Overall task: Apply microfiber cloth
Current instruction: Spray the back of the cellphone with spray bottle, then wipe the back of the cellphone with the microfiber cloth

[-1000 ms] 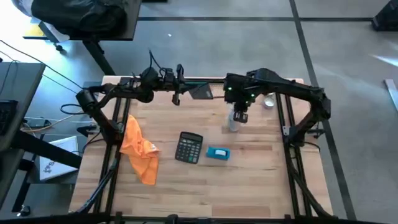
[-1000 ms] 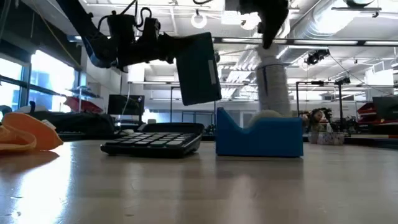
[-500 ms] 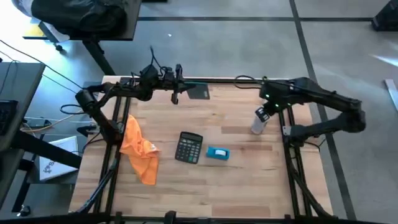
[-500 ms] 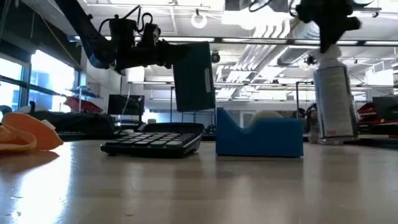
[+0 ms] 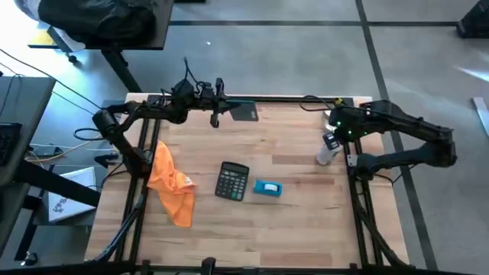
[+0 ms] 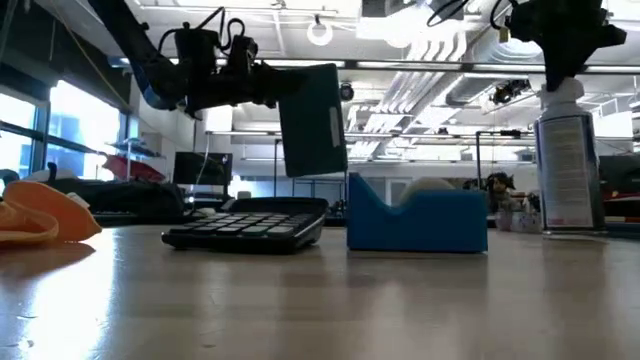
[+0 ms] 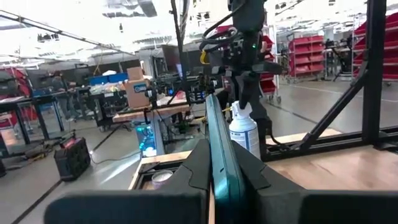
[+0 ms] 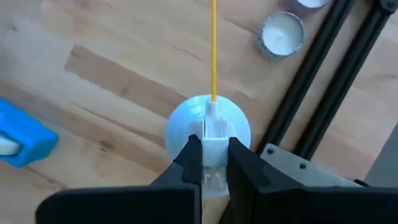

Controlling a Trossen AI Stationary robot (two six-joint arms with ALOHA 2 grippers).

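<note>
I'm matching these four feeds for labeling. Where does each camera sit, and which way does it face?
High: overhead, looking down on both arms, the orange microfiber cloth and calculator.
Low: table height, level across calculator and blue box; arms enter from above.
Left wrist: along the left gripper clamping the teal slab.
Right wrist: down past the right gripper onto the spray bottle.
Shared: the bottle shows in all four.

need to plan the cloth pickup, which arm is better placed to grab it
Probably the right, once it lets go of the spray can. The cloth lies on the left arm's side, but the left gripper is shut on the teal slab.
</note>
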